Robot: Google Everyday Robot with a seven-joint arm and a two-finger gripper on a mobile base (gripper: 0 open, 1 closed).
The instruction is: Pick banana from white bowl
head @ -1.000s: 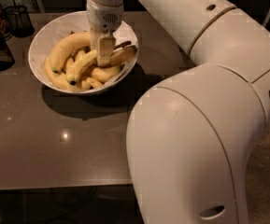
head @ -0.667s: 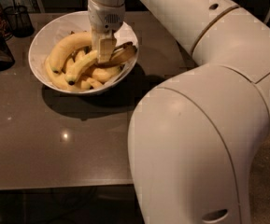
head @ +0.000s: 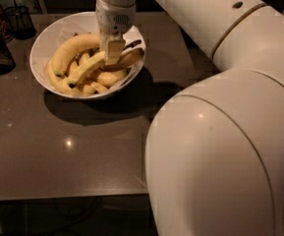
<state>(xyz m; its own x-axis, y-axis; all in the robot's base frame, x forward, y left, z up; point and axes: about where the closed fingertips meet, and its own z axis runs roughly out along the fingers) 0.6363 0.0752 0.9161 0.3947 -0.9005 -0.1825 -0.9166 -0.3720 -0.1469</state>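
Against the frame of a second ago, little change is recorded: the gripper (head: 113,53) is held at the same spot over the right half of the white bowl (head: 53,31), while the brownish stem end of the banana (head: 87,69) is now seen slightly further right, close above the bowl's right rim. The banana is found inside the bowl, lying slantwise from near left to far right across the other bananas (head: 75,45), and is pinched at mid-length. One pale finger (head: 113,45) is pressed flat against its near side; the opposite finger is concealed behind the fruit. The stretch of banana under the finger is covered, and whether its dark near-left tip is resting on the fruit beneath cannot be determined. The bowl stands on the grey table (head: 82,151), far left of centre. The right side and near foreground are filled by the white arm (head: 220,132), by which the table behind it is hidden. A dark mesh cup (head: 19,19) at far left is clear of the frame edge.
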